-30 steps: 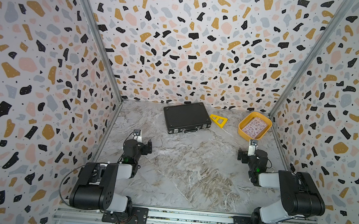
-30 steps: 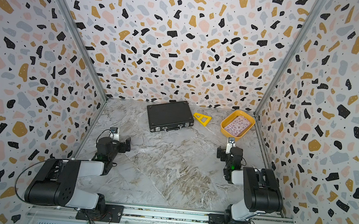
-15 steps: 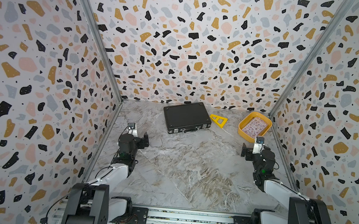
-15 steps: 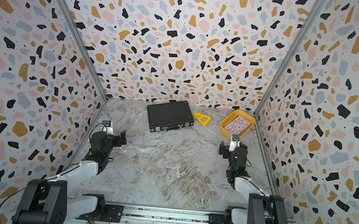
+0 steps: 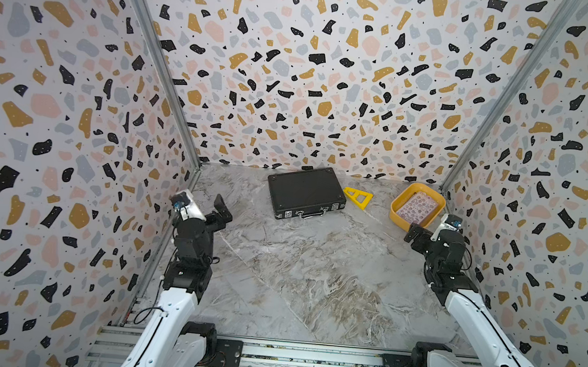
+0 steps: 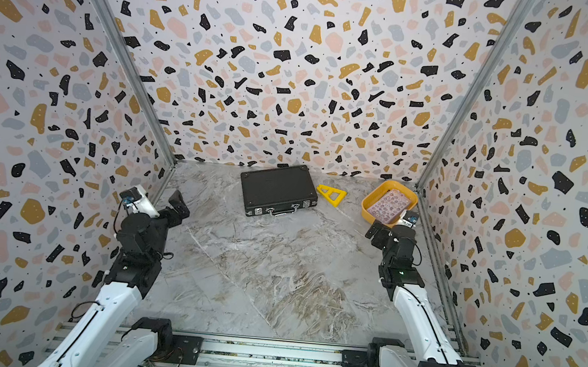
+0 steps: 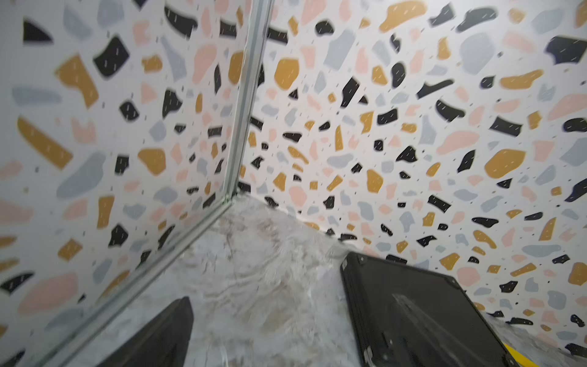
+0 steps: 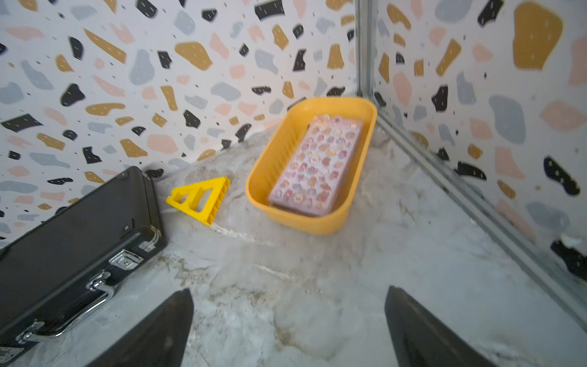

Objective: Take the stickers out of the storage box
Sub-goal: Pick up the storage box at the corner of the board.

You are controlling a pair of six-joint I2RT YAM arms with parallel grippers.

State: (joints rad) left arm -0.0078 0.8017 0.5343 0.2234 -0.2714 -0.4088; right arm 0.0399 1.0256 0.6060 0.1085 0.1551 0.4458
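- currently the right gripper [image 8: 289,290] hangs over the table [image 5: 295,265], near the robot-facing end of the storage box [image 8: 301,222] and not touching it. its two dark fingers [image 8: 152,330] are spread wide with nothing between them.
- the storage box, a shallow yellow-orange tray without a lid, sits in the far right corner of the table, close to the right wall [image 5: 543,179] and the back wall [image 5: 313,83].
- the stickers [image 8: 317,162] lie flat inside the box. the top sheet is pink with rows of small cartoon figures, and how many sheets lie under it cannot be told.
- the left gripper [image 5: 220,212] is raised beside the left wall [image 5: 69,133], well apart from the box. its jaws stand wide and empty, though the left wrist view shows only one finger clearly.
- a black briefcase [image 8: 73,238] lies closed at the back middle of the table, with its latches and handle facing the robot.
- a yellow triangle ruler [image 8: 203,197] lies flat between the briefcase and the box, just beside the briefcase and touching neither.
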